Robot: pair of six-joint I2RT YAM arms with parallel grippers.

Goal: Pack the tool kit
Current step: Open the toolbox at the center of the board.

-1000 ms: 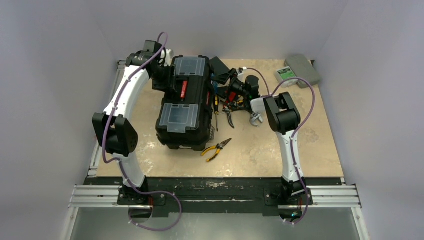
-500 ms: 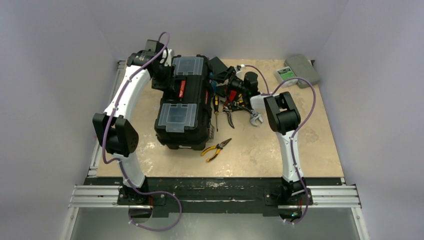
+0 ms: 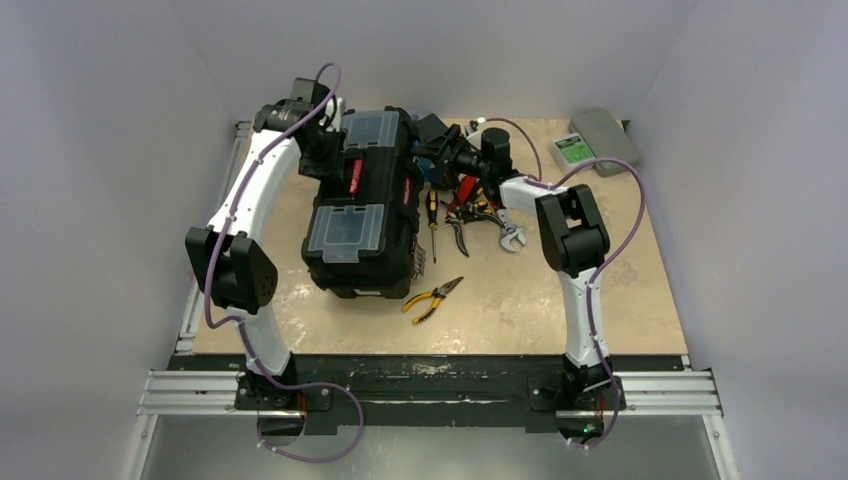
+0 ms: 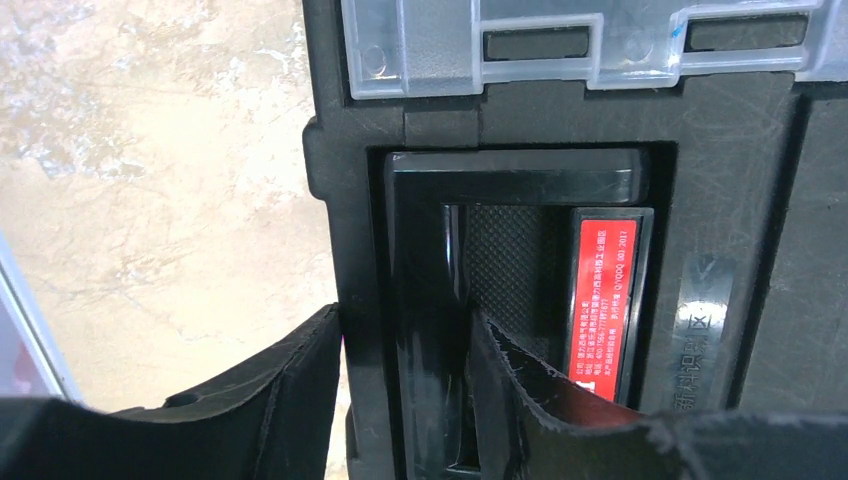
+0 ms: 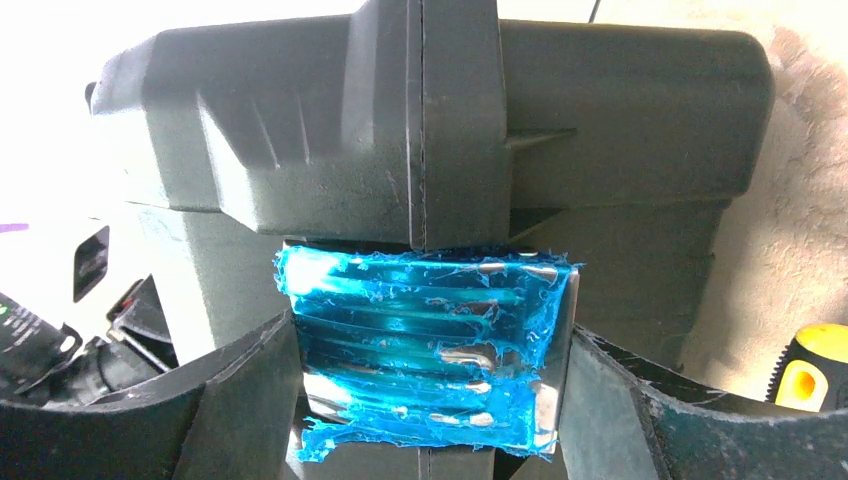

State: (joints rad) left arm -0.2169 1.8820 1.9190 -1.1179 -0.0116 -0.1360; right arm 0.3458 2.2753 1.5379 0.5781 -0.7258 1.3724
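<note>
Left pincer: my left pincer is clamped on the toolbox. One finger lies against its outer side wall and the other sits inside the handle recess, with the handle's side bar between them.
Beside that grip: a red label in the recess, and a clear lid beyond the handle.
Right pincer: my right pincer is spread wide, with a finger at each edge of the latch. The latch is metal under torn blue film, on the toolbox's long side wall. I cannot tell whether I am pressing it.
Toolbox: it lies on the surface between my two arms, left of centre, clear lids upward.
Loose tools: a screwdriver lies just right of the toolbox, a wrench further right, and yellow-handled pliers by its near corner.
Far right corner: a grey case, well apart.
</note>
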